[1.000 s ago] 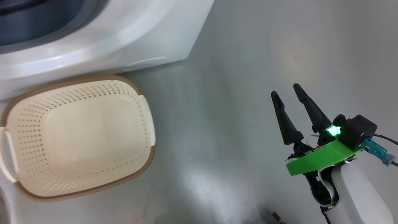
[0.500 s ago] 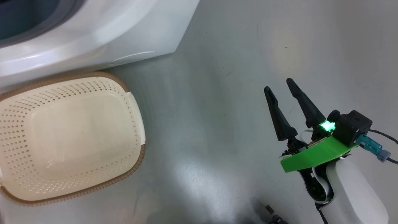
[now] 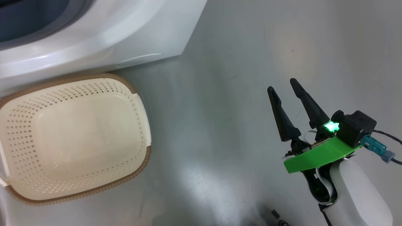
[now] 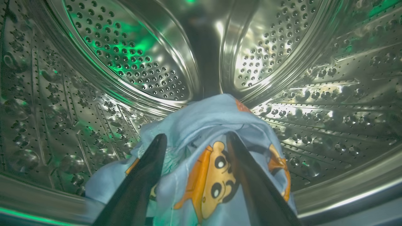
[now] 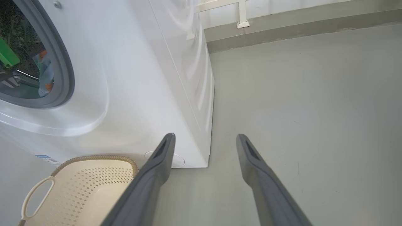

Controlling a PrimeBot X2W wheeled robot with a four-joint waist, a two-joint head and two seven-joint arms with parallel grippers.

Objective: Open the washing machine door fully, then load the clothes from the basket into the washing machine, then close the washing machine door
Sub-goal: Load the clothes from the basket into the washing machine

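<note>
Clothes (image 4: pixel 204 122) in light blue with orange cartoon figures lie bunched low in the steel drum (image 4: pixel 132 56) of the washing machine (image 3: pixel 125 34). The left pincer (image 4: pixel 194 136) reaches into the drum with its two dark fingers spread wide. The fabric bulges up between and beyond them, not pinched. The right pincer (image 3: pixel 282 85) hovers over the grey floor (image 3: pixel 226 94), well apart from the machine, fingers spread and pointing forward. Its pale forearm (image 3: pixel 358 194) enters from the lower right of the head view. The basket (image 3: pixel 143 163) stands on the floor just beside the machine's front, its cream bottom bare.
</note>
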